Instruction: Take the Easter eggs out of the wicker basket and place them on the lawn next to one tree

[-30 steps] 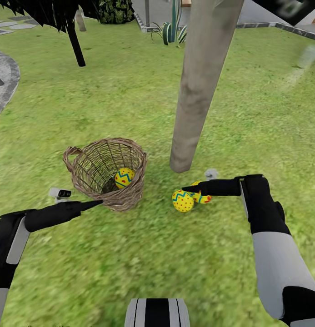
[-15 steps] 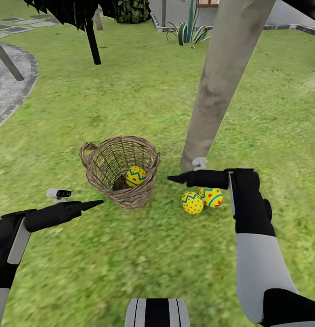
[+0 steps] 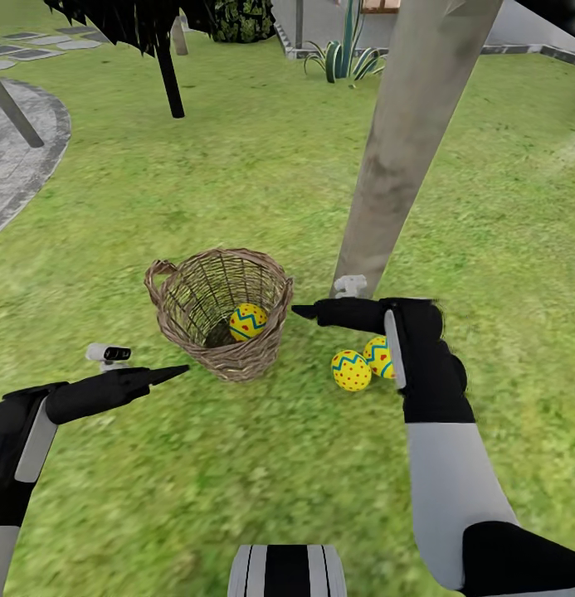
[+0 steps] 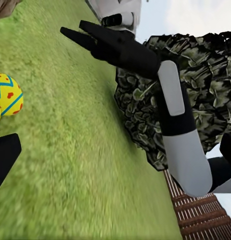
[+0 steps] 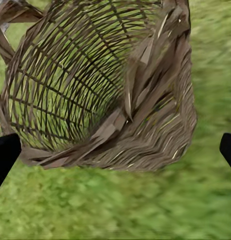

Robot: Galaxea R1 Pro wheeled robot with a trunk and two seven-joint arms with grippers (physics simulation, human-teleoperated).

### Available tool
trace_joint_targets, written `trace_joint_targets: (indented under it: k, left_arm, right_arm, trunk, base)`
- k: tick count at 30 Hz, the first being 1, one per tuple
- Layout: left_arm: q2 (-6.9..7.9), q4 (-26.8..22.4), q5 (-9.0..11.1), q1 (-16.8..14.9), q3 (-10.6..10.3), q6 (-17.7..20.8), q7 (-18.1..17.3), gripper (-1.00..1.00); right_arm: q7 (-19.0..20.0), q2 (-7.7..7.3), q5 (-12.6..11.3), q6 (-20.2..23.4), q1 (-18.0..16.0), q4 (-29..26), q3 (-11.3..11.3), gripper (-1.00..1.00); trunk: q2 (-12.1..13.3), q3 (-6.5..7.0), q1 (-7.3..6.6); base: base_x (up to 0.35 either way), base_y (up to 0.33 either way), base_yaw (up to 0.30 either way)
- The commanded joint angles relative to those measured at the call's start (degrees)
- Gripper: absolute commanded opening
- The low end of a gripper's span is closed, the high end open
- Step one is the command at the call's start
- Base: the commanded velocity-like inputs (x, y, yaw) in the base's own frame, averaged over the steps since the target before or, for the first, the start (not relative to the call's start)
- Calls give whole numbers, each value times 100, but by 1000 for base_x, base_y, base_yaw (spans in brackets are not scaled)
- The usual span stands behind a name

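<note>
The lawn [image 3: 237, 464] extends across the head view, with a grey paved patch [image 3: 17, 166] at the far left. The tree [image 3: 407, 141] rises from the grass as a pale grey-beige trunk, its base just behind the right arm. A thin black-trunked tree [image 3: 167, 75] stands well beyond.

The wicker basket [image 3: 221, 311] sits upright on the grass, left of the trunk base, loop handle on its left rim. One Easter egg [image 3: 247, 322] lies inside at the bottom. Two further eggs lie on the grass near the trunk base: the nearer egg [image 3: 352, 370] touches the second egg [image 3: 378, 355], which the right forearm partly covers.

The right gripper [image 3: 308, 312] hangs just beside the basket's right rim, above the grass. The left gripper [image 3: 175, 371] hangs near the basket's front left, apart from it.

The right wrist view gives the basket wall and open mouth [image 5: 105, 85] close up, with the two fingertips [image 5: 5, 152] at opposite picture edges: the pincer is spread wide and holds nothing. The egg inside is not distinguishable there. The left wrist view shows parts of two eggs on the grass, the right gripper [image 4: 75, 32] and forearm, dark foliage and a brown slatted fence [image 4: 205, 215]. Both left fingertips are visible at opposite picture edges; the left gripper is wide open.

Compared with half a second earlier, the right gripper has shifted toward the basket rim and the forearm now overlaps the second egg. Basket, eggs and left arm are unchanged.
</note>
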Motion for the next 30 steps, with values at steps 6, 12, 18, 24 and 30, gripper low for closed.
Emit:
trace_joint_targets:
  k: [6, 12, 18, 24, 30]
  left_arm:
    - [0, 105, 2, -2, 181, 45, 15, 100]
    - [-8, 126, -6, -2, 202, 43, 22, 100]
    - [-51, 132, -16, -2, 203, 43, 27, 100]
    - [-53, 415, -9, -2, 210, 43, 28, 100]
    - [-53, 469, -8, -2, 240, 43, 28, 100]
  right_arm:
    - [-1355, 7, -881, -498, 6, 77, 583, 100]
    - [-1538, -15, -927, -1243, 54, 365, 810, 100]
    - [-1550, -10, -922, -1306, 56, 321, 824, 100]
    - [-1561, -8, -916, -1306, 56, 328, 951, 100]
    - [-1622, -2, -897, -1301, 56, 387, 1135, 100]
  trunk:
    - [-2, -4, -1]
    - [-2, -4, -1]
    - [-2, -4, -1]
    - [-2, -4, -1]
    - [-2, -4, -1]
  base:
    - [0, 0, 0]
    - [0, 1, 0]
    - [0, 209, 0]
    - [0, 292, 0]
    - [136, 266, 0]
